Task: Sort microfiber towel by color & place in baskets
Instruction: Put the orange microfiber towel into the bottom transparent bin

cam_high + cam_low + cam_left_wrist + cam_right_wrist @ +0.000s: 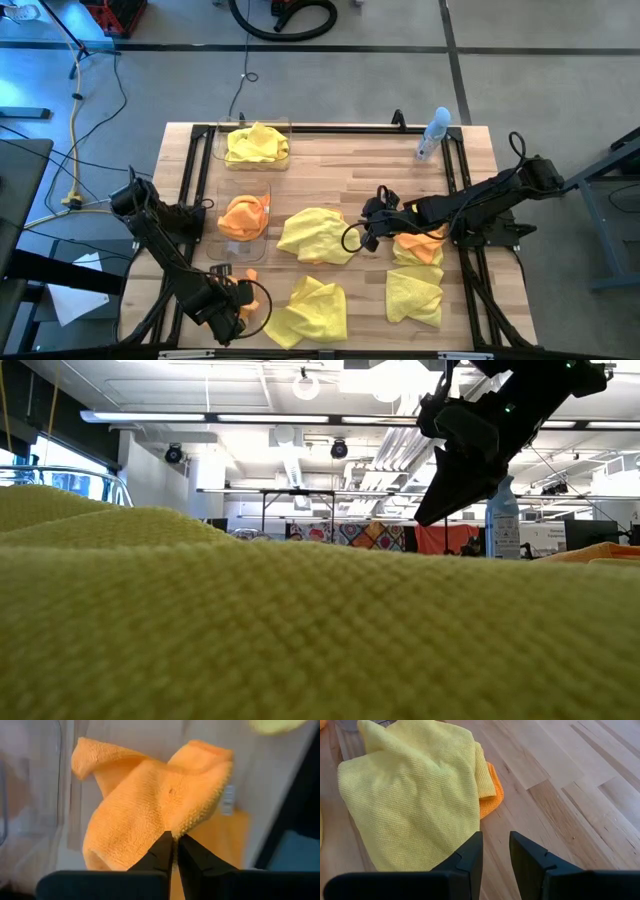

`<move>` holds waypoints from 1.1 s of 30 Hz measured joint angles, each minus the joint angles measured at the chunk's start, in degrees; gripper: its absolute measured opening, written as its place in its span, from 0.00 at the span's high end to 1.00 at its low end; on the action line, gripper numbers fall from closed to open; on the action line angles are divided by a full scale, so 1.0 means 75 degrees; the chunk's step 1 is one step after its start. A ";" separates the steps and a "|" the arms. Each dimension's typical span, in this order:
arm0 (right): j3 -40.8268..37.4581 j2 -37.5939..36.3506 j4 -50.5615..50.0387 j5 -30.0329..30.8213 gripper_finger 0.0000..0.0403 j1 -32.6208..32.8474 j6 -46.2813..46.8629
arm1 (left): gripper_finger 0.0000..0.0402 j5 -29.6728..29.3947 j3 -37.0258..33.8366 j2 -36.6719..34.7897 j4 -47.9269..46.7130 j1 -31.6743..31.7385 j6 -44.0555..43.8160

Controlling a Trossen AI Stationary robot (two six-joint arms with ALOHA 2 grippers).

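We're gripping orange towel (150,810) in clamped left gripper (175,845) at near-left corner; clear basket (222,248) lying just beyond, farther in. Right gripper (495,851) hovering slightly open, empty, beside centre yellow towel (315,236).

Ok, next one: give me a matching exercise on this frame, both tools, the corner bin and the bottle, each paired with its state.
Column one:
1. left tool
2. right tool
3. corner bin
4. bottle

Column two:
A. open and empty
B. holds a yellow towel
C. upright near the table edge
D. shut on an orange towel

Pairs: 1-D, 2-A, 3-B, 4-C
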 joint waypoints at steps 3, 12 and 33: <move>0.0000 0.0000 0.0010 0.0000 0.78 0.0000 0.0000 | 0.99 -0.0034 0.0674 -0.0144 -0.0768 0.0000 -0.0090; 0.0000 0.0000 0.0033 0.0000 0.78 0.0000 -0.0028 | 1.00 -0.2069 0.3961 -0.0408 -0.3861 -0.0176 0.0042; 0.0000 0.0000 0.0223 0.0000 0.78 -0.0067 -0.0149 | 1.00 -0.7288 0.5621 -0.2590 -0.3898 0.0982 0.3611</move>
